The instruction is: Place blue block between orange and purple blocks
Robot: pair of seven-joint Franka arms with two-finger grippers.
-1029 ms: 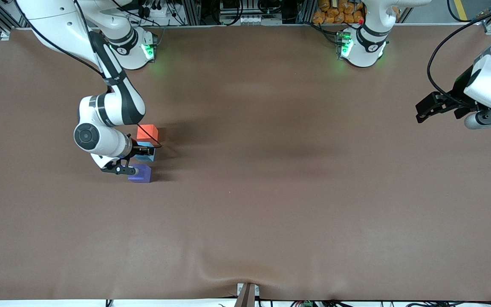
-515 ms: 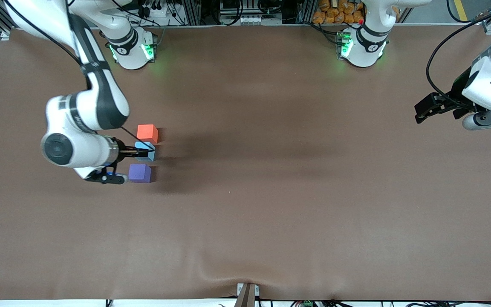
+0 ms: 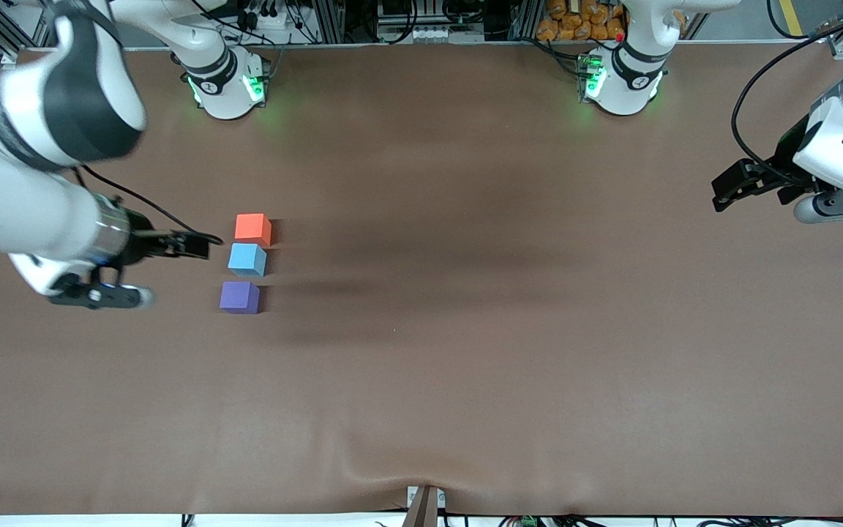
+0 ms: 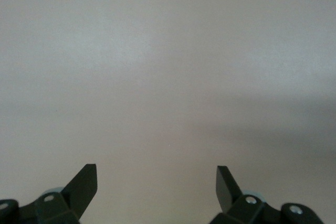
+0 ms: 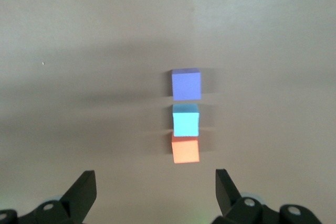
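Note:
The orange block (image 3: 252,228), the blue block (image 3: 246,259) and the purple block (image 3: 239,297) stand in a short row on the brown table. The blue block is in the middle, close to both, the orange one farthest from the front camera. My right gripper (image 3: 198,245) is open and empty, raised over the table beside the row, toward the right arm's end. The right wrist view shows the purple block (image 5: 186,84), the blue block (image 5: 186,120) and the orange block (image 5: 185,150) lined up ahead of the open right gripper (image 5: 155,179). My left gripper (image 3: 725,194) waits open and empty at the left arm's end.
The brown table cover (image 3: 465,329) carries nothing else. The left wrist view shows only bare cover under the open left gripper (image 4: 156,174). The arm bases (image 3: 227,88) (image 3: 619,80) stand at the table's edge farthest from the front camera.
My right gripper has left the blue block between the orange and purple blocks, risen and drawn back toward the right arm's end. The left arm has barely moved.

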